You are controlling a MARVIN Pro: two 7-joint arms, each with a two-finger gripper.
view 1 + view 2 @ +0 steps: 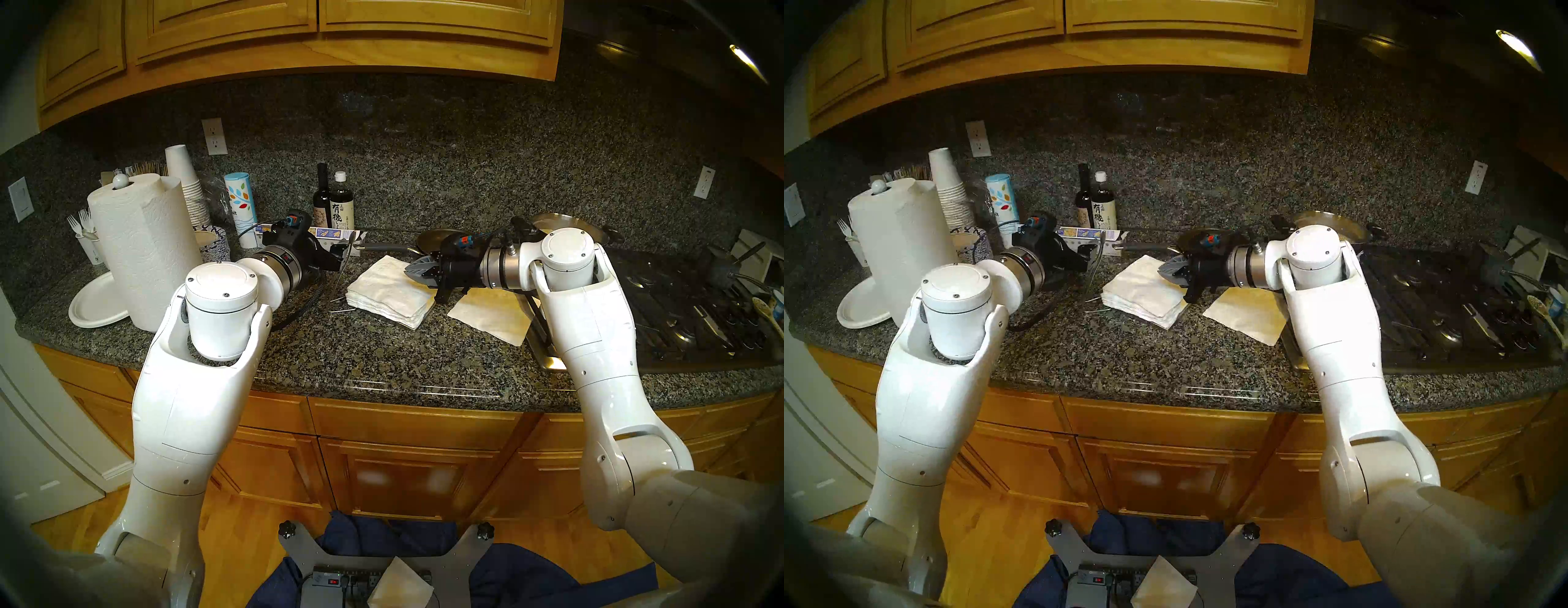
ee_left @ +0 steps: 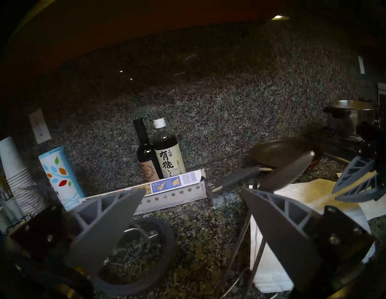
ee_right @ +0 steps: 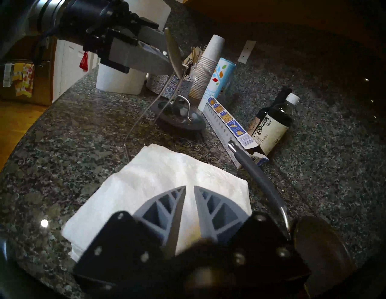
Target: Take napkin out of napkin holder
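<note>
Right wrist, napkin [image 3: 158,173] white, embossed, flat

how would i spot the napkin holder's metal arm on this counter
On the dark speckled granite counter, find the square white napkin stack mid-counter. From its left edge a thin silver wire arm rises to a leaf-shaped metal tip, touching the left gripper. Nothing else there is a slim raised wire.

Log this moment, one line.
left gripper: open, propping holder arm | right gripper: narrow gap, over napkin stack
</note>
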